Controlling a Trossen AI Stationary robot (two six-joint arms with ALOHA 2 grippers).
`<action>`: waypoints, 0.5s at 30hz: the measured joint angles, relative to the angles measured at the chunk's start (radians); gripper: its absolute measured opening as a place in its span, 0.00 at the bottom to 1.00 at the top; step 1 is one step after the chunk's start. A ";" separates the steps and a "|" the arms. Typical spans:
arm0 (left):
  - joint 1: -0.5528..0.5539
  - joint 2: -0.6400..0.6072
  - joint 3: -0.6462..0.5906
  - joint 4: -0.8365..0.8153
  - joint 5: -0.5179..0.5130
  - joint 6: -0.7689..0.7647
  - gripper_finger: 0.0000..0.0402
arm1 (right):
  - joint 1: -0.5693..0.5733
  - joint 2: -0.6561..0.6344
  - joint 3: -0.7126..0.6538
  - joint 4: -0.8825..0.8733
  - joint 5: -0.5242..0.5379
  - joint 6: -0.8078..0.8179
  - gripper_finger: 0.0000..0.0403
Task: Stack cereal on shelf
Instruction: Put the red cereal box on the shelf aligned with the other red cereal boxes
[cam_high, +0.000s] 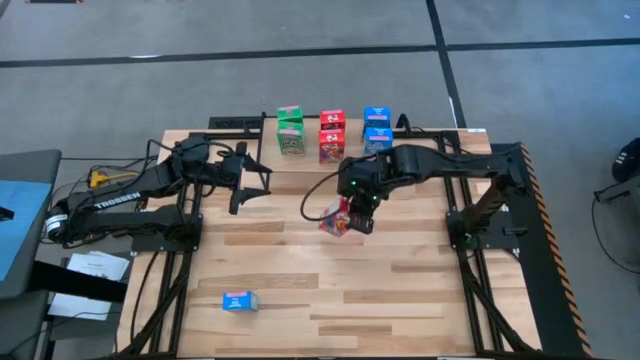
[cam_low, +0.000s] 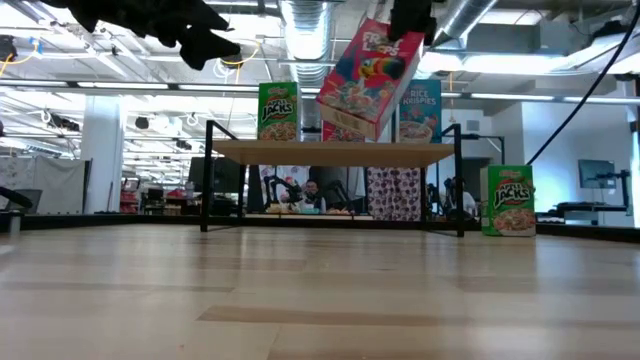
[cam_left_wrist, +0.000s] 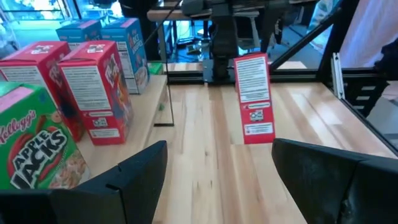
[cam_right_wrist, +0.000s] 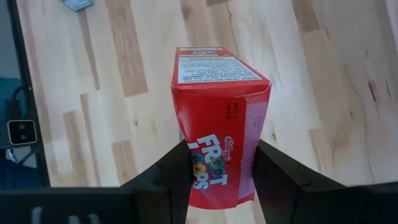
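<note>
- Your right gripper (cam_right_wrist: 217, 171) pinches the red cereal box (cam_high: 340, 217) by its broad front and back faces near one end, holding it tilted in the air above mid-table.
- The shelf (cam_low: 335, 152) stands at twelve o'clock from that box, already carrying green, red and blue boxes.
- Judge the held box light and hollow: thin card that dents under a hard squeeze and swings easily. Its glossy faces may slip, so grip across its thickness, closer to the middle.
- Your left gripper (cam_left_wrist: 214, 174) hangs spread and empty at nine o'clock from the held box.
- One blue box (cam_high: 239, 301) lies flat on the table at seven o'clock, well apart.
</note>
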 joint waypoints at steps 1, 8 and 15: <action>0.000 0.000 0.000 0.000 0.000 -0.004 0.69 | -0.004 0.000 0.000 -0.001 0.000 -0.004 0.42; 0.000 0.000 0.000 0.004 0.016 -0.088 0.69 | 0.000 0.000 0.000 0.000 0.000 -0.071 0.42; 0.000 0.000 0.000 -0.004 -0.042 -0.163 0.69 | -0.001 0.000 0.000 0.039 0.000 -0.076 0.42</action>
